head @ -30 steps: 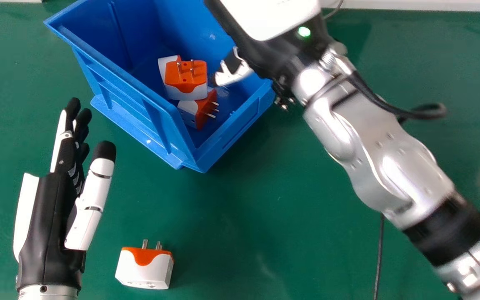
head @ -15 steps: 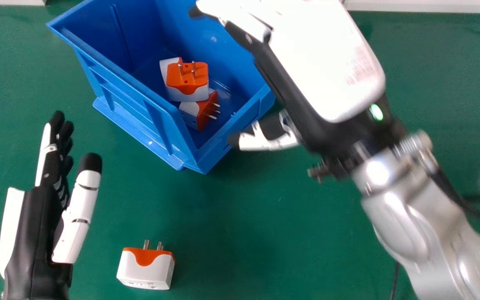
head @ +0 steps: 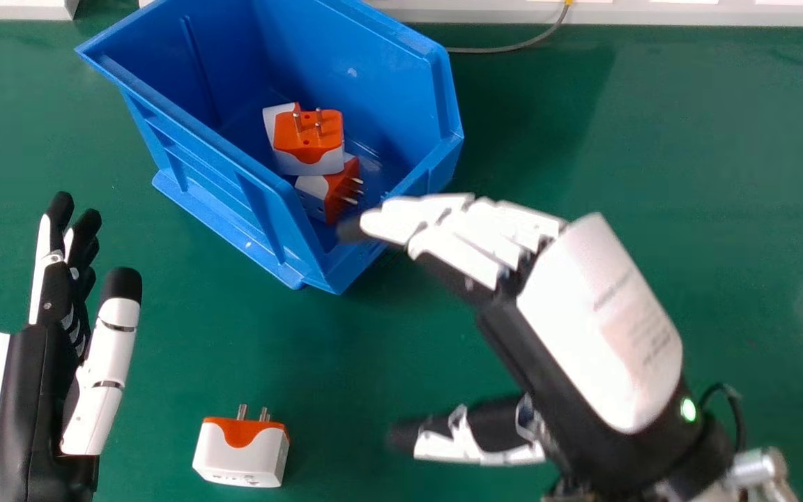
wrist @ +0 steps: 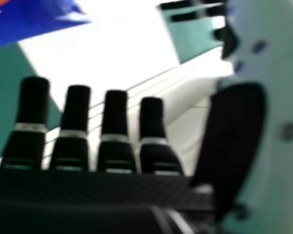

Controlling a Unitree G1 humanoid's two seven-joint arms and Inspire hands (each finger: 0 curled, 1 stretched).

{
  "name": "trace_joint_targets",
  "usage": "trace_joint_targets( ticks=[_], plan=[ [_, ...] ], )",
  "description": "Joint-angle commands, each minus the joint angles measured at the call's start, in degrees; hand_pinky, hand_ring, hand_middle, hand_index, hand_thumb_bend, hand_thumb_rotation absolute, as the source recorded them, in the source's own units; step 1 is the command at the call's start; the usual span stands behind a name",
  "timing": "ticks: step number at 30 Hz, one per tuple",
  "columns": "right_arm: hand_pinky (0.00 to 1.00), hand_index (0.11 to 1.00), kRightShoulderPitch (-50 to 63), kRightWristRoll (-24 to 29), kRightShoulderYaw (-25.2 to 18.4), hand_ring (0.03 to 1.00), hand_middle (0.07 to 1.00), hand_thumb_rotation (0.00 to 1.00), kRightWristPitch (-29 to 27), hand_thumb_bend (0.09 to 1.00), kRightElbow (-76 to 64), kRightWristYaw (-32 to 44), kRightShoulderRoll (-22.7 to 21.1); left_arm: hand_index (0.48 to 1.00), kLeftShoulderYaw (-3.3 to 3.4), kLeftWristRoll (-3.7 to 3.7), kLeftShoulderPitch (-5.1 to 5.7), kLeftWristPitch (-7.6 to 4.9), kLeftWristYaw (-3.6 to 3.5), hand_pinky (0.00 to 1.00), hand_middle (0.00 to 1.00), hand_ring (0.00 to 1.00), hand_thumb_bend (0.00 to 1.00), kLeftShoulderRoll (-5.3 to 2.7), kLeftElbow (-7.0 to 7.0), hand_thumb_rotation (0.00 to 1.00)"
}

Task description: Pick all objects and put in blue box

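In the head view, the blue box [head: 213, 171] stands close to the far edge of the green table [head: 722, 174], one of its corners turned towards the robot. Inside it, by that near corner, lies a small heap of white and orange plug adapters [head: 309, 139], at least two of them, one resting partly on another. One loose adapter [head: 241, 453] lies on the table, well back from the far edge, its prongs pointing towards that edge. The left hand [head: 25, 411] is beside it on the left, fingers straight and thumb apart, holding nothing. The right hand [head: 597, 321] is over the table to the adapter's right, its fingers reaching out by the box's near corner and its thumb well away from them; it too carries nothing.

The step in hand looks to be going for the loose adapter, the only one seen outside the box. The next move probably calls for one hand to come in low over it, thumb on one side and fingers on the other.

In the right hand view, the fingers [wrist: 116, 122] are nearly straight with slight gaps between them, the thumb [wrist: 234, 141] standing off, and nothing is pinched. Part of the box appears beyond the fingertips.
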Motion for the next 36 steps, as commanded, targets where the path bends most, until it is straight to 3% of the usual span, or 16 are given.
trace_joint_targets(
  ticks=[1,6,9,13,15,21,25,28,32,36],
  plan=[
    [0.55,0.729,1.5,0.5,-0.5,0.699,0.735,0.07,-3.2,0.789,0.5,-1.9,-0.4,0.980,0.80,-0.02,0.25,-1.69,0.04,0.99,0.95,0.95,0.41,0.49,-0.26,0.90],
    [0.55,0.718,2.1,1.2,-0.9,0.691,0.727,0.07,-8.7,0.784,3.9,-3.4,-0.6,0.978,0.81,0.22,-0.27,-2.77,-0.55,0.97,0.94,0.94,0.39,0.89,0.77,0.90],
    [0.54,0.701,1.8,2.6,-0.8,0.680,0.710,0.06,-11.4,0.742,5.6,-2.7,-0.6,0.984,0.57,-0.03,0.01,-1.97,-0.91,0.98,0.95,0.95,0.40,0.66,0.09,0.91],
    [0.52,0.685,1.6,2.4,-0.7,0.666,0.694,0.07,-12.8,0.673,6.7,-1.8,0.1,0.992,0.41,0.91,0.42,-0.76,-0.64,0.99,0.97,0.97,0.42,0.35,-0.90,0.93],
    [0.52,0.676,1.6,2.3,-0.5,0.657,0.685,0.09,-12.9,0.624,6.9,-1.3,0.5,0.995,0.34,0.78,0.49,-0.59,-0.80,0.99,0.97,0.97,0.43,0.32,-1.20,0.95],
    [0.52,0.674,2.1,2.4,0.7,0.651,0.679,0.17,-11.4,0.537,6.8,1.8,1.6,0.998,0.49,0.75,0.46,-1.13,-0.93,1.00,0.98,0.98,0.43,0.46,-0.92,0.96],
    [0.53,0.682,2.0,2.6,1.7,0.649,0.679,0.30,-9.7,0.448,7.2,3.7,3.4,0.999,0.34,0.71,0.66,0.33,-0.85,1.00,0.97,0.98,0.42,0.32,-1.72,0.96],
    [0.52,0.682,1.6,2.8,2.8,0.638,0.672,0.42,-8.2,0.389,8.2,4.6,5.1,1.000,0.39,0.83,0.44,-0.18,-0.86,1.00,0.97,0.98,0.42,0.41,-1.37,0.96],
    [0.51,0.682,1.2,1.9,3.9,0.629,0.671,0.47,-5.7,0.368,9.3,5.4,7.2,1.000,0.58,0.90,0.17,-0.35,-0.89,1.00,0.97,0.97,0.41,0.63,-1.10,0.97],
    [0.51,0.689,0.3,0.5,5.6,0.632,0.680,0.50,-3.6,0.365,11.0,5.3,9.1,1.000,0.82,0.33,-0.15,-1.26,-1.38,1.00,0.96,0.97,0.41,0.99,-0.27,0.97]
  ],
)
